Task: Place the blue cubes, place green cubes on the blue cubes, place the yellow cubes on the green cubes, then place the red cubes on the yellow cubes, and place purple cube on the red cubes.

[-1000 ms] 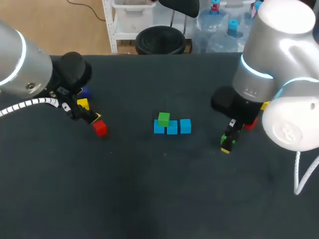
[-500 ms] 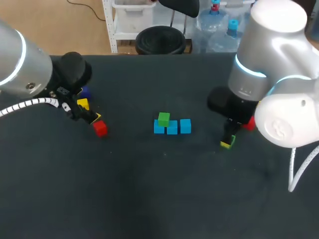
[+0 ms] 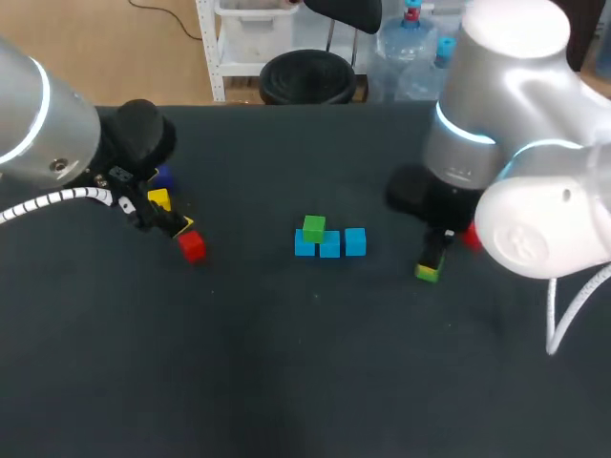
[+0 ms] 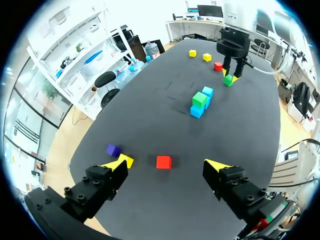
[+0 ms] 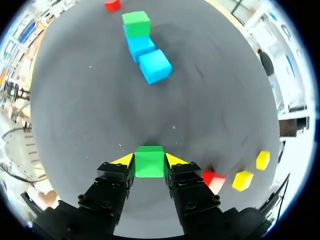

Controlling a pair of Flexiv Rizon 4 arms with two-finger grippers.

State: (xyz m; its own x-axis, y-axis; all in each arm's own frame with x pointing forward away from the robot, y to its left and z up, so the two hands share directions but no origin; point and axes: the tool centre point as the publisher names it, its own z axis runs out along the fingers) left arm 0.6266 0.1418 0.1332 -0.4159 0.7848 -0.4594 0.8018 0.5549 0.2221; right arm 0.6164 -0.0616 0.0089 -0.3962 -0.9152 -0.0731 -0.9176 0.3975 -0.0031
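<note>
No lettering, label, number or sign can be read anywhere on the dark tabletop (image 3: 286, 382) or on the coloured cubes (image 3: 329, 246), whose faces are plain.

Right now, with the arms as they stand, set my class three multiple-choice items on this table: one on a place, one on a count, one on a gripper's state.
1. Where does the stacked green cube sit? A beside the row; B across the end blue cube and the middle one; C on the middle one alone.
2. How many blue cubes form the row? A one; B two; C three.
3. How is the right gripper? A shut on the held green cube; B open and empty; C shut on a blue one.
Answers: 1 B, it rests on both; 2 C, three stand side by side; 3 A, both fingers press its sides.
</note>
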